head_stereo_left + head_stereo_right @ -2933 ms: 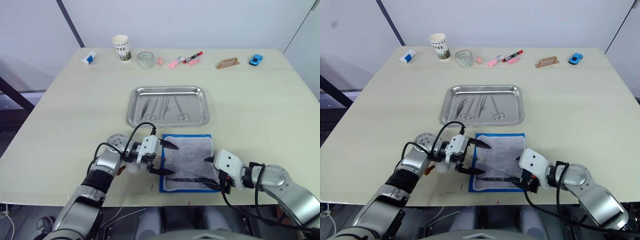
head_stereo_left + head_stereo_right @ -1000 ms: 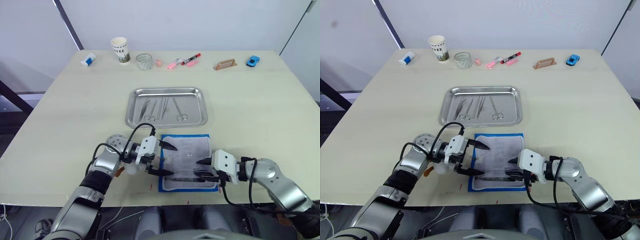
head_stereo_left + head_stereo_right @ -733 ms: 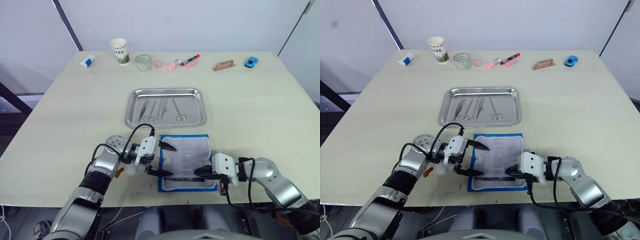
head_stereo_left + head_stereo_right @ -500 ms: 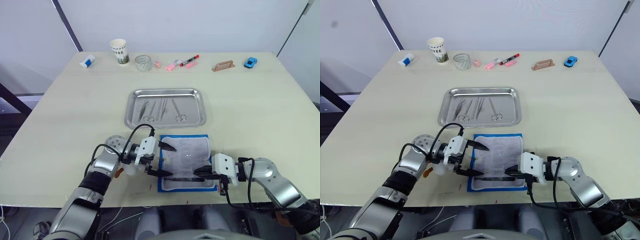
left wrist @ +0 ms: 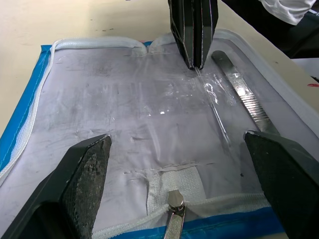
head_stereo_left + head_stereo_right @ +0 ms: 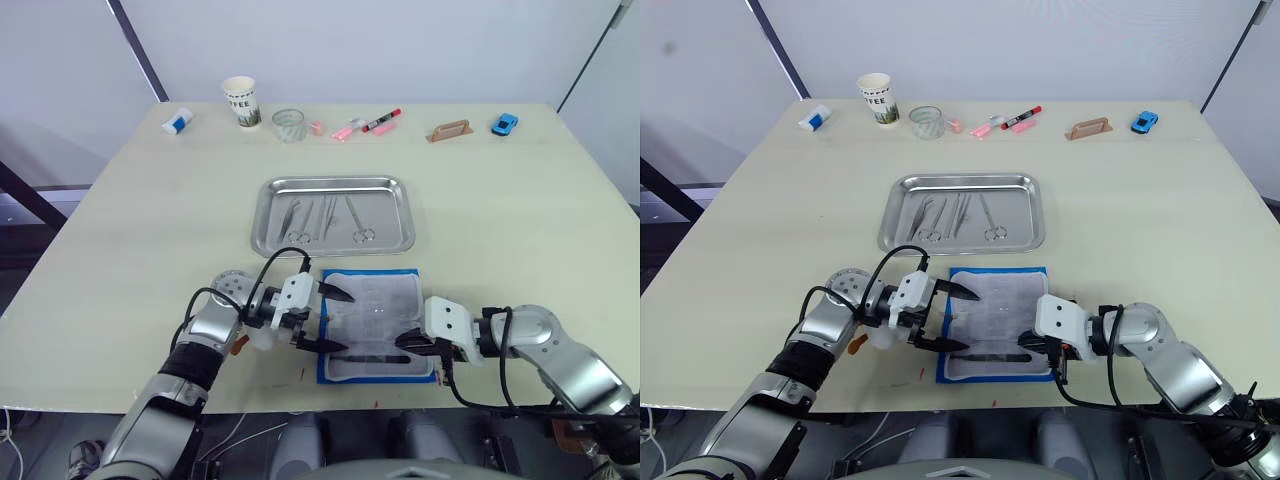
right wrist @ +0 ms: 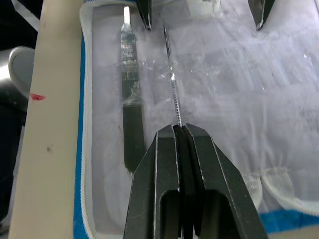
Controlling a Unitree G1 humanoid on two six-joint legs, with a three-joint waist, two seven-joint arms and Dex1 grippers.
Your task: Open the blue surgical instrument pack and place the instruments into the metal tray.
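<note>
The right tool [image 7: 180,130] has just closed on a thin silver instrument [image 7: 172,82] in the open blue fabric pack [image 6: 375,322], lower centre; left tool [image 5: 182,149] gapes empty.

The opened blue fabric instrument pack [image 6: 372,323] lies flat at the near edge of the pale wooden worktop [image 6: 520,220]. The shiny rectangular steel tray [image 6: 334,213] sits just behind it, holding slim metal instruments [image 6: 328,215]. Left hand [image 6: 327,319] is over the pack's left edge; right hand [image 6: 404,341] at its right side.
</note>
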